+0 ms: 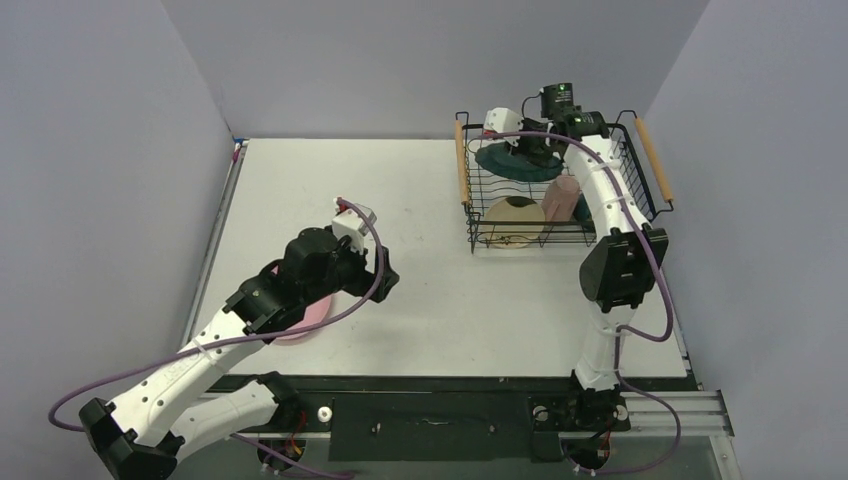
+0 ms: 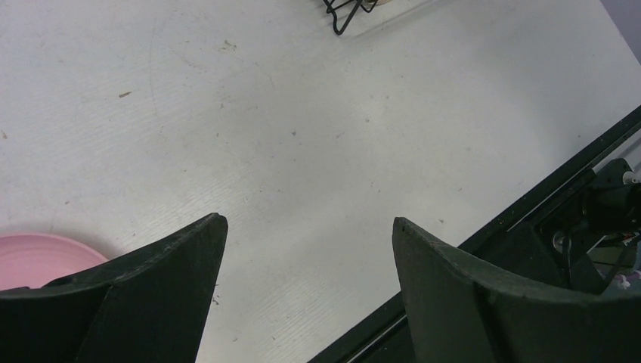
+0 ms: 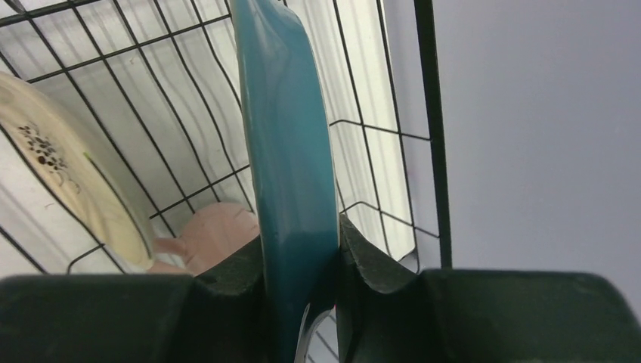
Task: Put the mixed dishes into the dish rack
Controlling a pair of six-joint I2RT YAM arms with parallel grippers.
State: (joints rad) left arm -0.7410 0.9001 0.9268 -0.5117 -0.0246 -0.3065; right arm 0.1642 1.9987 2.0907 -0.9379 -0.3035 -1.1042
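Right jaws: clamped on the rim of the teal scalloped ceramic plate (image 3: 291, 151), which is held on edge and close to upright between the two black fingers (image 3: 370, 265). In the overhead view the plate (image 1: 515, 163) is seen at the far end of the rectangular black wire dish rack with two light wooden bar handles (image 1: 462, 165), within its outline. Whether the plate touches the rack floor cannot be told. Rack wires (image 3: 431, 113) are seen on both sides of the jaws.

To the left of the right jaws, the cream shallow dish (image 3: 68, 174) is leaned inside the rack. Its dark marks form a speckled cluster, and no lettering can be read in them. The pink cup (image 3: 215, 234) is seen just beyond the left finger, beside the dish. From above, the dish (image 1: 515, 222) and cup (image 1: 562, 198) are shown at the near end of the rack.

Left jaws: spread wide with nothing between the fingers (image 2: 151, 295), above the bare white desk (image 2: 302, 151). The pink round plate (image 2: 38, 261) lies on the desk just left of the left finger, partly hidden by it. A corner of the rack (image 2: 340, 19) is seen well ahead of these jaws. From above, the plate (image 1: 305, 322) is largely covered by the left arm (image 1: 250, 310).
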